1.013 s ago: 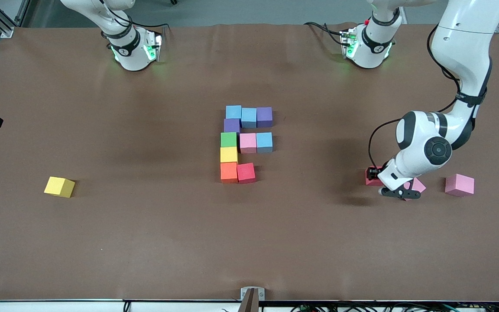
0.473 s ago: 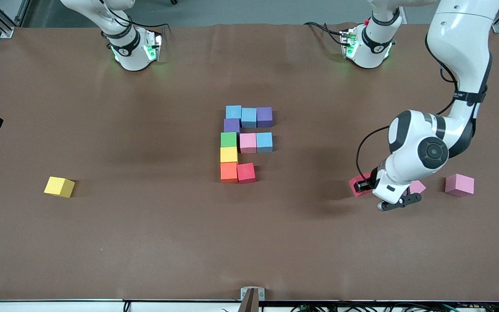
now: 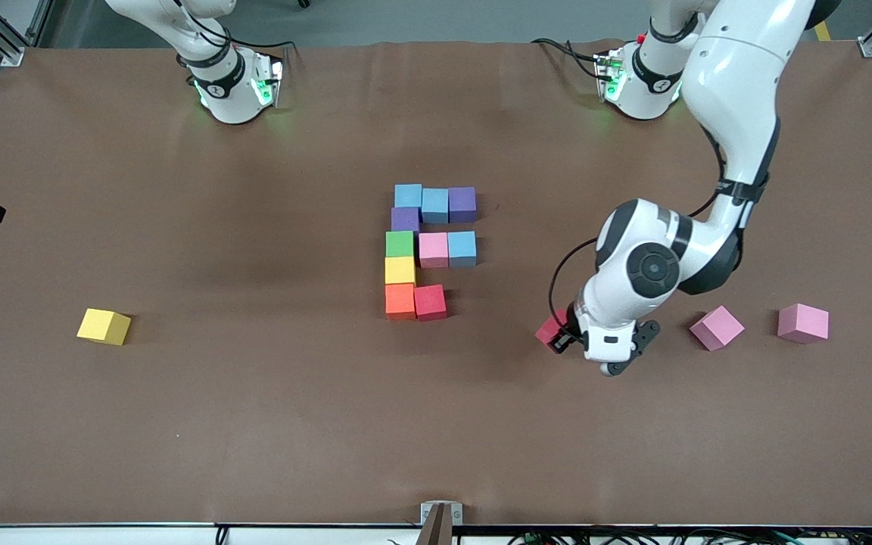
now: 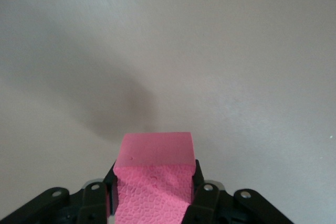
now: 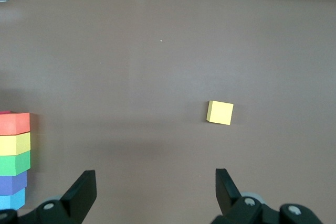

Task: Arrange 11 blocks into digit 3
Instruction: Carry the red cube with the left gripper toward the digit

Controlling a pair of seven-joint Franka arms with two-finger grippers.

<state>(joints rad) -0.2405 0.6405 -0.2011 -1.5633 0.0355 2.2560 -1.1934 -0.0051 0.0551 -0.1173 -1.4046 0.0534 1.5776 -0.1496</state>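
Left end effector (image 3: pixel 557 338) is clamped on a red block (image 3: pixel 549 328), carrying it in the air over bare table (image 3: pixel 254 424), between the digit and the two mauve-pink cubes. Left wrist view confirms it: the block (image 4: pixel 153 174) sits pinched between both fingers (image 4: pixel 202 192), with only table surface under it. Digit 3 (image 3: pixel 428 250) sits mid-table with ten blocks in place. Farthest bar: light blue (image 3: pixel 408 195), light blue (image 3: pixel 435 205), purple (image 3: pixel 462 203). Column running toward the front camera: purple (image 3: pixel 405 219), green (image 3: pixel 400 244), yellow (image 3: pixel 400 269), orange (image 3: pixel 400 300). Middle bar off the green one: bright pink (image 3: pixel 433 249), then light blue (image 3: pixel 462 247). Nearest bar has only a placed red block (image 3: pixel 429 301) touching the orange one; the end slot beside it is unfilled. The top-corner light blue block sits slightly offset from its neighbour. Two mauve-pink cubes lie toward the left arm's end of the table, one rotated (image 3: pixel 717 327), one squarer (image 3: pixel 803 323), apart from each other. A spare yellow cube (image 3: pixel 104 326) sits alone toward the right arm's end. Right end effector (image 5: pixel 156 192) is only partly in the front view, arm waiting up high; its wrist view shows the fingers spread wide with nothing between them, looking down at the spare yellow cube (image 5: pixel 220 113) and the digit's column.
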